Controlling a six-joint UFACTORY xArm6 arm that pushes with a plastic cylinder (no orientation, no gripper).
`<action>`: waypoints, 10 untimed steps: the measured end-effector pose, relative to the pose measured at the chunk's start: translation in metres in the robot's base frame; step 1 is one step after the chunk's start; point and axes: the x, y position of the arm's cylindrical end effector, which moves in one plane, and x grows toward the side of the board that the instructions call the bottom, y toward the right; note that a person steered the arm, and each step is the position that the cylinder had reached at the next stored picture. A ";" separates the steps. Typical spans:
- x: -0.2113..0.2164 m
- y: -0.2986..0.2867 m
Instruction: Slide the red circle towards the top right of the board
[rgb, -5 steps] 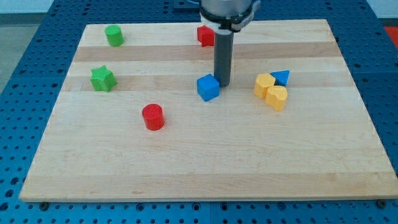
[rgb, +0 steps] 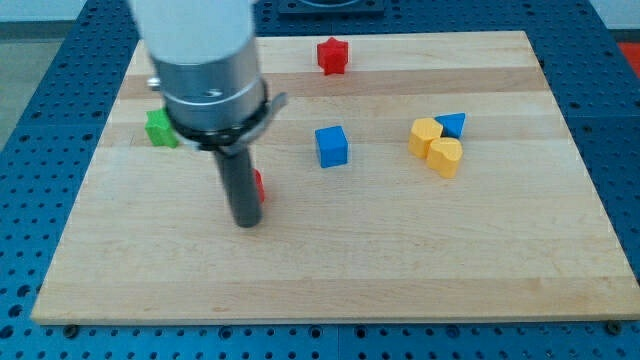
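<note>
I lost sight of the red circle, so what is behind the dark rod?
A sliver of the red circle peeks out at the view's right of the dark rod, just above my tip. The rest is covered, so contact cannot be judged.

The red circle (rgb: 258, 186), a small red cylindrical block standing flat on the wooden board, lies left of the board's centre and is almost wholly hidden behind the dark rod, only a narrow red sliver of its right-hand edge showing beside the rod's shaft.
</note>
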 end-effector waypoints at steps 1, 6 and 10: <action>0.000 -0.030; -0.055 0.008; -0.171 0.016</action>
